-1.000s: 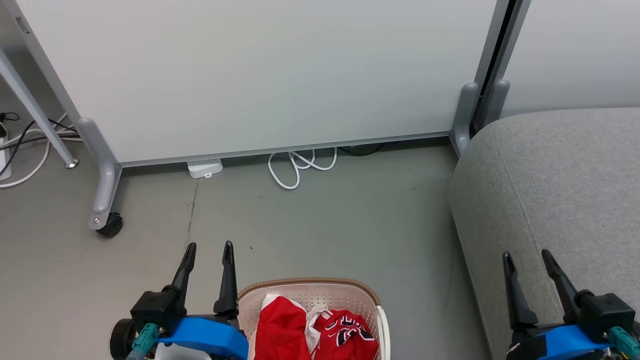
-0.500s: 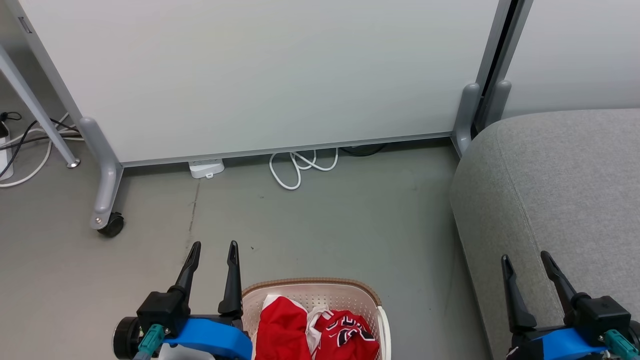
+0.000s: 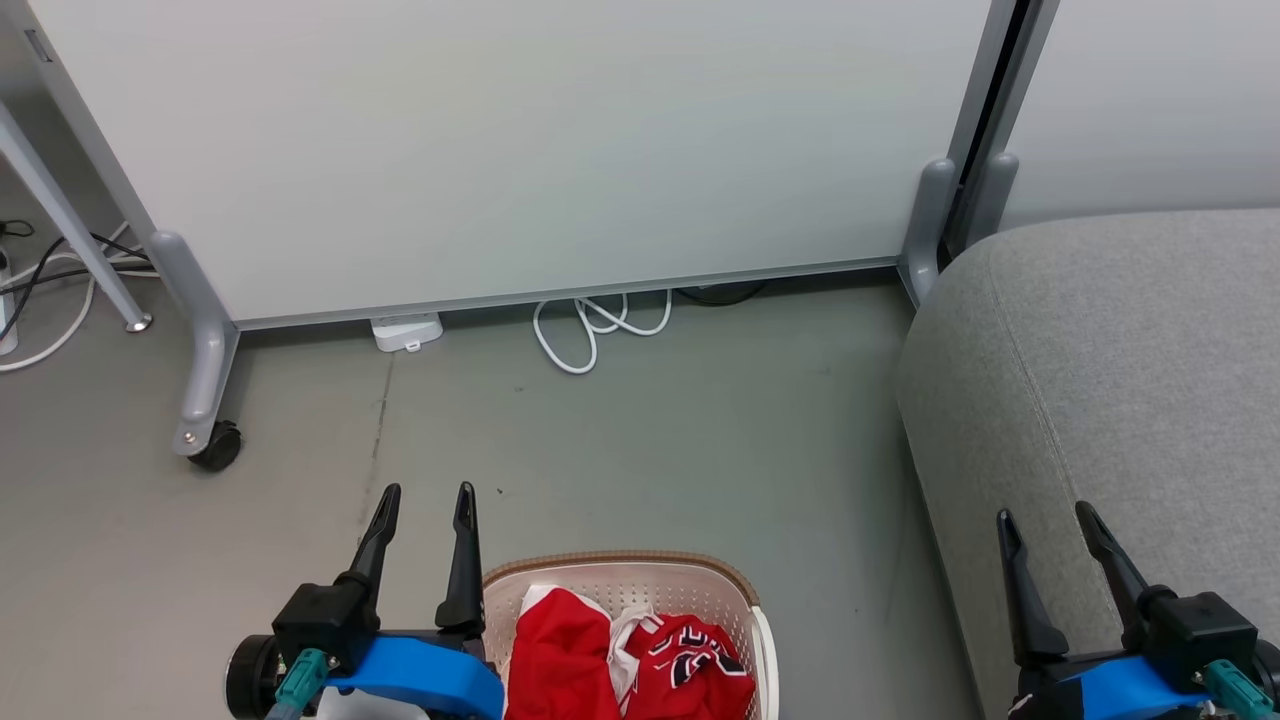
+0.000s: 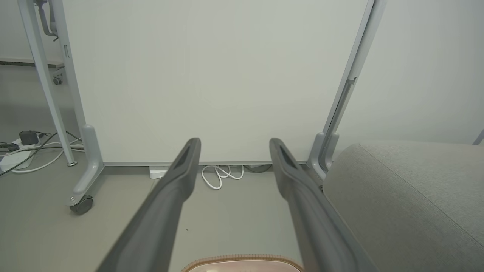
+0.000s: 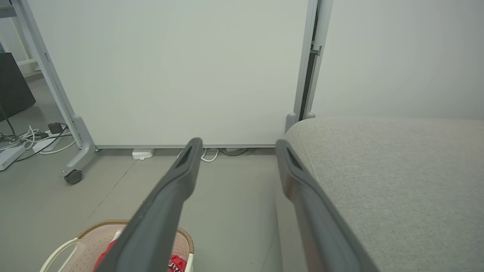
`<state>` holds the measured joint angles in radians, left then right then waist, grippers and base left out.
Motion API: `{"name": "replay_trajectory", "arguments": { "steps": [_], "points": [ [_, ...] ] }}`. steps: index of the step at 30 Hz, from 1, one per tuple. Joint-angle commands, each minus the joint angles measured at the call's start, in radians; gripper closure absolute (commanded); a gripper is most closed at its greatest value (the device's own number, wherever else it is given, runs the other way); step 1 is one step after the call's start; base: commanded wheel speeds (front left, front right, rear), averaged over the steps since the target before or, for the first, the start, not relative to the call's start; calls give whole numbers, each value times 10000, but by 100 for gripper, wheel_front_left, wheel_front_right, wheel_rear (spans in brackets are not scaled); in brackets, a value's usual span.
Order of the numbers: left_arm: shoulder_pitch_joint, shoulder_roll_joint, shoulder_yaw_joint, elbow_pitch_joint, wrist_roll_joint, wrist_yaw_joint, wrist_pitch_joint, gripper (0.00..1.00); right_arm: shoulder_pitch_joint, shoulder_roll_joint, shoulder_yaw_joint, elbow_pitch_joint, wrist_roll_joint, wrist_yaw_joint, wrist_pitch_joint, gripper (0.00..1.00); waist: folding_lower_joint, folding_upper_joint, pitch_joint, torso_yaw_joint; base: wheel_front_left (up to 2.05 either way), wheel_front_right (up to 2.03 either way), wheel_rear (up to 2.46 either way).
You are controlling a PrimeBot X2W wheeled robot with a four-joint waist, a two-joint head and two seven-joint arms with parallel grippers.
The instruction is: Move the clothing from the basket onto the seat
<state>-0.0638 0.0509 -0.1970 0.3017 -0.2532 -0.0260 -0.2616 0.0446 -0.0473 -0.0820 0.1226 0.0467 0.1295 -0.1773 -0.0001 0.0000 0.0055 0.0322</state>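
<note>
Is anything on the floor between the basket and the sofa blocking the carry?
Nothing visible. Bare floor separates the basket from the sofa; the white cable lies far back by the panel.

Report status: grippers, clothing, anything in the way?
Left gripper open, empty, beside basket. Right gripper open, empty, by seat. Clothing in basket. White cable by panel, off the path.

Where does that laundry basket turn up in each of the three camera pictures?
Head view: the basket sits at the bottom edge, about centre.
Left wrist view: a strip of its brown rim shows at the bottom edge, centre.
Right wrist view: it is in the lower left corner.
Shared landmark: the black castor wheel, at the left in all three.
</note>
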Motion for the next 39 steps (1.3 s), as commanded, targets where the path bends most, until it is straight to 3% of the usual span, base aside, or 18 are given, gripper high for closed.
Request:
{"name": "replay_trajectory", "arguments": {
  "steps": [1, 13, 26, 39],
  "points": [
    [-136, -10, 59, 28, 86, 17, -51, 0, -75, -55, 31, -14, 69, 22, -81, 0, 1, 0, 102, -62, 0, 0, 0],
    [-369, 9, 136, 660, 301, -80, -49, 0, -430, -52, 437, -75, 181, 19, -227, 0, 1, 0, 881, -651, 0, 0, 0],
    [-1645, 199, 213, 3460, 385, -146, -51, 0, -1194, -44, 988, -195, 335, 14, -492, 0, 1, 0, 2933, -1873, 0, 0, 0],
    [-3477, 692, 439, 5761, 559, 392, -49, 0, -2009, -40, 1693, -127, 902, 14, -832, 0, 1, 0, 5129, -2802, 0, 0, 0]
  ]
}}
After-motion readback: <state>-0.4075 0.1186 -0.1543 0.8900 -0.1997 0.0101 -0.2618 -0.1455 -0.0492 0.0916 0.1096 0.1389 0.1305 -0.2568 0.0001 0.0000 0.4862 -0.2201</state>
